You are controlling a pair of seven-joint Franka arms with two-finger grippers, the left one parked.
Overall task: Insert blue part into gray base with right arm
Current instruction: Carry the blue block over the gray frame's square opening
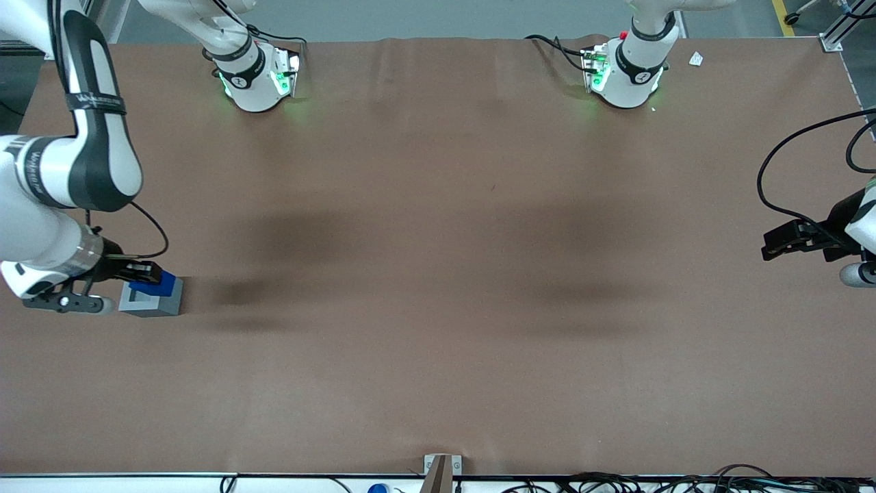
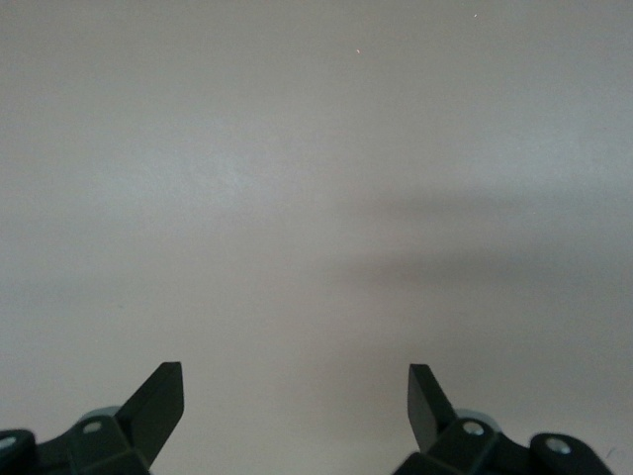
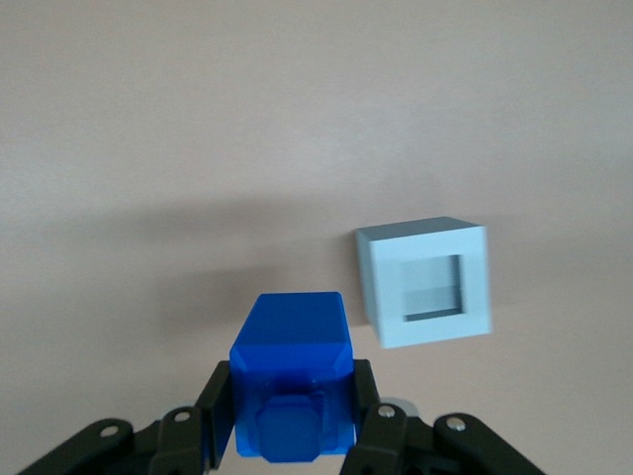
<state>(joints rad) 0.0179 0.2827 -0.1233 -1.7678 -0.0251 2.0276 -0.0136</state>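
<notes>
From the front view I see my right arm [image 1: 75, 157] reaching down at the working arm's end of the table [image 1: 438, 274], with the gripper [image 1: 140, 272] hanging over the gray base [image 1: 152, 296]. That view shows the blue part [image 1: 152, 279] only as a small blue patch overlapping the base's top, so from there I cannot tell whether it is touching the base or held above it. The right wrist view settles more: the blue part [image 3: 292, 386] sits clamped between the two black fingers [image 3: 220, 411] of the gripper [image 3: 294, 421], and the gray base [image 3: 425, 282] shows clear of it, with bare table surface between the two. So the part is held in the air, not yet in the recess.

In the wrist view the part's narrower stepped stud faces the camera, back toward the wrist, and its broader block end points away from the gripper; I read its long axis as running along the line of the fingers. It is a bright, glossy blue block with bevelled edges, and the stud has clipped corners.

The base is a pale gray cube standing flat on the brown table, its square recess open upward and shadowed inside
</notes>
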